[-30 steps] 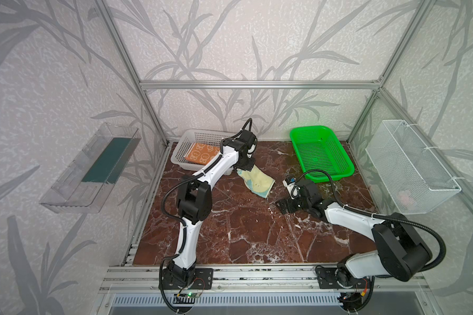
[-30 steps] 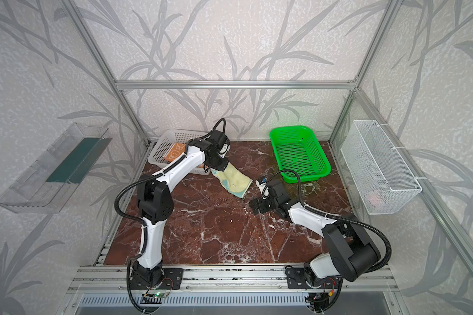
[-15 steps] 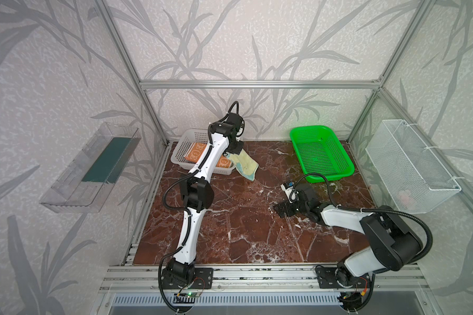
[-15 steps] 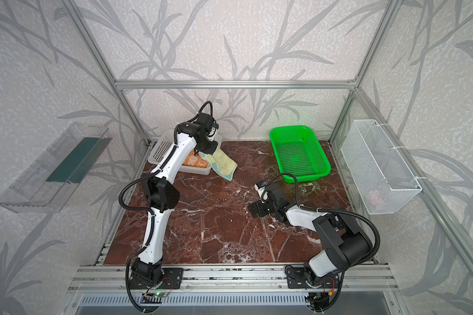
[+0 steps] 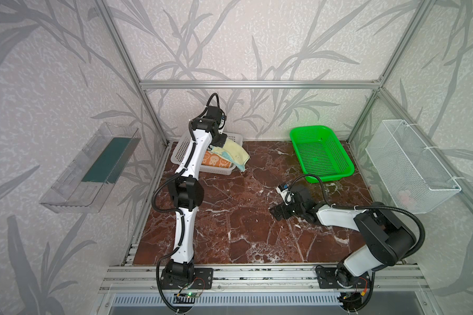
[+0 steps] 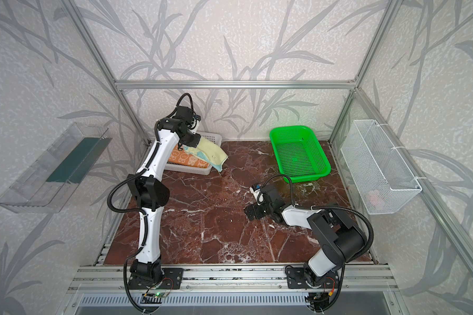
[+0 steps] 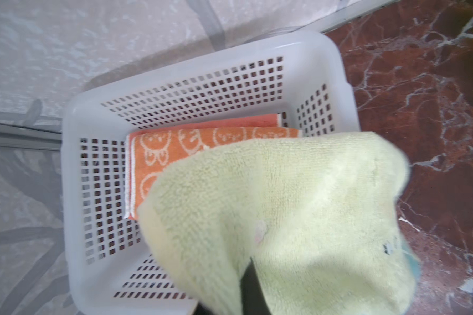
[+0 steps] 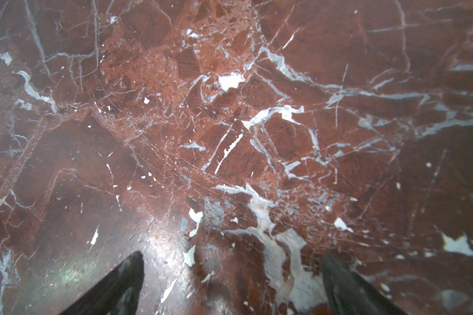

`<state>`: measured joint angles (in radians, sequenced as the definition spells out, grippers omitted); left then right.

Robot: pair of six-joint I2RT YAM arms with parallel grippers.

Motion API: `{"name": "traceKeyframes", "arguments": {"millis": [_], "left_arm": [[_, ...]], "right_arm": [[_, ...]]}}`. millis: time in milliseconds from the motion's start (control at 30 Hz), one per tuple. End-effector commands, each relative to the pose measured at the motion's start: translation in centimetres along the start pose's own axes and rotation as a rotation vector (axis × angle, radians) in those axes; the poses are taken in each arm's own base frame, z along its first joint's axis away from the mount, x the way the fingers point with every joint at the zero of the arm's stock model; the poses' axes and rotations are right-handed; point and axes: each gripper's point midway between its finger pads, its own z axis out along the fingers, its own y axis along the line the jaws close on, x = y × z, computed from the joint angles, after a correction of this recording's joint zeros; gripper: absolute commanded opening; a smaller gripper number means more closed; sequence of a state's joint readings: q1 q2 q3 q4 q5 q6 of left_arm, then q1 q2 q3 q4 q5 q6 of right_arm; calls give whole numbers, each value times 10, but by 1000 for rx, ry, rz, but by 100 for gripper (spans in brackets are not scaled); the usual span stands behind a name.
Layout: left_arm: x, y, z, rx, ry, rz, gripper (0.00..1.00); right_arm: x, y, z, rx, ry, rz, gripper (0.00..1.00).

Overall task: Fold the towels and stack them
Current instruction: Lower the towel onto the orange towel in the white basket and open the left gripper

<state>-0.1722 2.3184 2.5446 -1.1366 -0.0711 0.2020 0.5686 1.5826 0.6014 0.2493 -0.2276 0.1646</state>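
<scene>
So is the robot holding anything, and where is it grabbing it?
The left gripper pinches the fluffy pale yellow towel by one end, above the white plastic basket. The right gripper holds nothing.

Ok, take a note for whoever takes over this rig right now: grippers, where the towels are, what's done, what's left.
Left gripper: shut on the pale yellow terry towel with light-blue edging, held above the white perforated plastic basket, with part of the towel hanging past the rim.
Right gripper: open, holding nothing, low over the red-brown marble tabletop.
Done: the folded orange towel with cream rabbit faces lies in the basket on a folded salmon-pink towel.
Left: lower the yellow towel onto the orange one, release it, and check that it sits squarely.
</scene>
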Motion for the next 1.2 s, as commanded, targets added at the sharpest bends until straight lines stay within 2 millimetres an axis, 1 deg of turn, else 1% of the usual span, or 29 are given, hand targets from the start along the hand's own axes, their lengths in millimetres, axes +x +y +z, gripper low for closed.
{"name": "traceKeyframes", "arguments": {"millis": [0, 167, 300, 467, 600, 700, 733, 933, 967, 1000, 1067, 1100, 1133, 1167], "left_arm": [[-8, 19, -15, -43, -41, 51, 0], [-2, 41, 10, -83, -21, 35, 0], [1, 47, 33, -78, -15, 33, 0], [12, 58, 64, -113, 25, 30, 0], [17, 67, 76, -141, 42, 21, 0], [18, 67, 83, -147, 44, 25, 0], [19, 67, 85, -147, 45, 26, 0], [20, 74, 91, -195, 55, 33, 0], [22, 76, 92, -206, 62, 38, 2], [24, 77, 94, -214, 71, 45, 7], [29, 79, 98, -233, 92, 58, 28], [32, 81, 100, -247, 105, 63, 36], [35, 84, 103, -262, 114, 64, 42], [37, 85, 105, -274, 125, 70, 45]], "right_arm": [[-9, 9, 5, -24, -10, 1, 99], [-6, 17, 12, -35, 23, -6, 99], [-4, 23, 18, -43, 47, -12, 99], [-3, 32, 24, -46, 78, -22, 99], [-5, 40, 27, -50, 89, -44, 99], [-10, 43, 27, -40, 84, -62, 99], [-4, 41, 32, -34, 105, -64, 99], [-11, 47, 31, -32, 93, -85, 99], [-11, 47, 32, -30, 94, -87, 99], [-11, 48, 32, -32, 95, -91, 99], [-10, 49, 33, -31, 98, -95, 99], [-9, 50, 33, -32, 102, -96, 99], [-9, 50, 33, -33, 103, -96, 99], [-8, 50, 34, -33, 104, -99, 99]]}}
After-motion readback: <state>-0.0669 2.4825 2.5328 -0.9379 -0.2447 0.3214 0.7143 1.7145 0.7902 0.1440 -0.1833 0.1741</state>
